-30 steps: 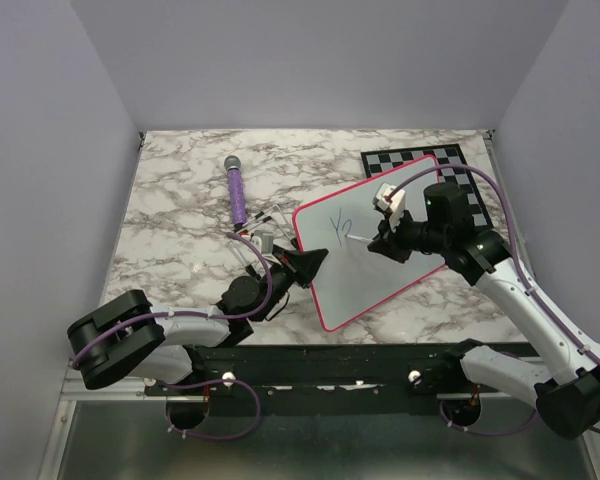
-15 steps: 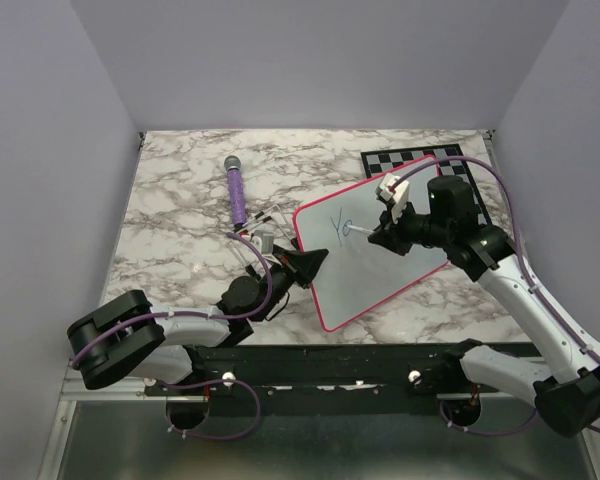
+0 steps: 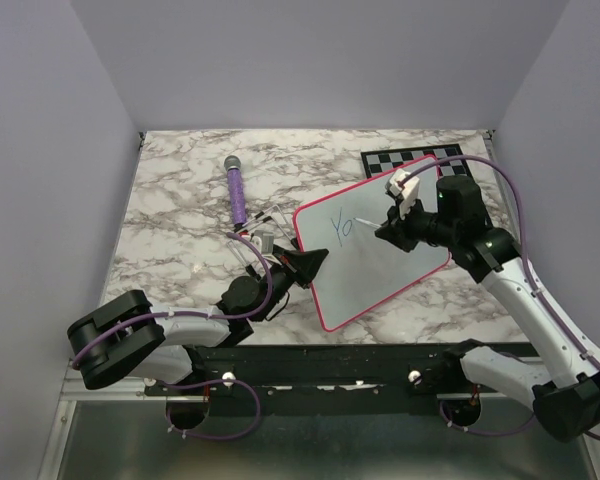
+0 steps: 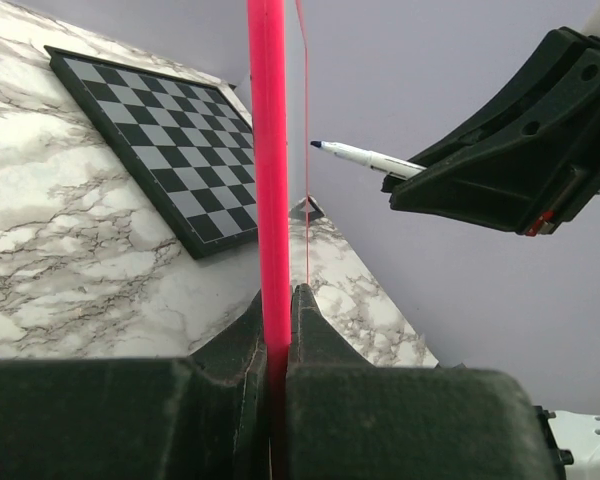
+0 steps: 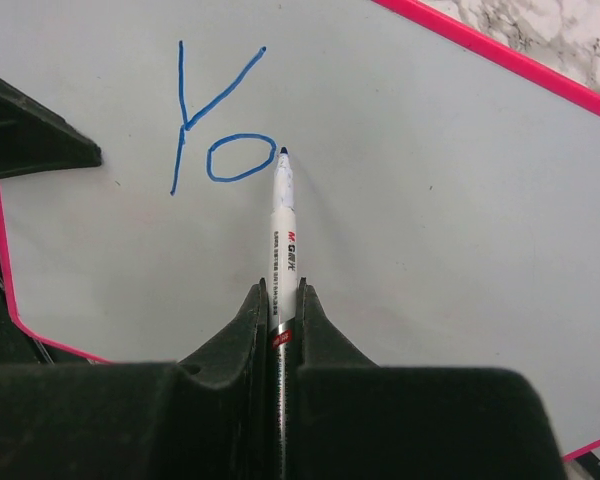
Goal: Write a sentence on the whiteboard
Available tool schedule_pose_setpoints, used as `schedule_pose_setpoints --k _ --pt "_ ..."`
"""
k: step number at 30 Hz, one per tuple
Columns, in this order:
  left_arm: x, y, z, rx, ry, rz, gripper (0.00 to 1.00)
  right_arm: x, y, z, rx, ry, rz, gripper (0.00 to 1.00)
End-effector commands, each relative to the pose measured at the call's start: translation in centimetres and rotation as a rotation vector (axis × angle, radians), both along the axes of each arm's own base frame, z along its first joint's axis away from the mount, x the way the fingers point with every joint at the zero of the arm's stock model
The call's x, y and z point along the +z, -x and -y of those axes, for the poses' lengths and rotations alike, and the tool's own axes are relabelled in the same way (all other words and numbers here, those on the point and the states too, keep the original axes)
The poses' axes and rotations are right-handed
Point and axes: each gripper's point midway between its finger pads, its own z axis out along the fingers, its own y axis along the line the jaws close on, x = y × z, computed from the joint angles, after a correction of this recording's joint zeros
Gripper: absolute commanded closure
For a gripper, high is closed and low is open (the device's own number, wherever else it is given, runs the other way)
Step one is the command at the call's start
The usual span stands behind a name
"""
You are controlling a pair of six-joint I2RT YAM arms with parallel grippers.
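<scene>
**A:** Why is the left hand down at the board's edge?

**B:** It's pinched shut on the pink rim of the whiteboard, at about 8 o'clock of the board seen from above. That looks meant to stop the board sliding under the pen strokes.

**A:** And the right hand?

**B:** It's closed tight on a marker, gripped far back so the tip juts clear of the fingers and the writing stays visible.

**A:** Where's the sentence?

**B:** Toward the board's 10 o'clock corner, and only "Yo" in blue. The tip sits at 3 o'clock of the "o", though I can't tell whether it's touching. I'd judge the next letter goes there, with most of the sentence unwritten.

**A:** Is anything in the way?

**B:** The chessboard lies at 1 o'clock on the bench. The board's far corner overlaps it from above, but it's clear of the writing.
</scene>
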Motion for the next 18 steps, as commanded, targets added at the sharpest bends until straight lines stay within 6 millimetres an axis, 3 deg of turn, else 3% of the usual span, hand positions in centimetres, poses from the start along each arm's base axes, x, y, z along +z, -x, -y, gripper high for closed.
schedule_pose_setpoints --k 1,11,18 --pt "-1.0 0.1 -0.2 0.008 -0.086 0.049 1.0 -0.2 -1.0 0.1 -0.035 0.001 -0.003 0.99" --pt "-1.1 0.1 0.0 0.0 -0.088 0.054 1.0 -1.4 -1.1 0.0 -0.031 0.006 -0.03 0.99" --pt "-1.2 0.0 -0.4 0.016 -0.088 0.048 1.0 -2.5 0.1 0.4 -0.01 0.031 -0.048 0.99"
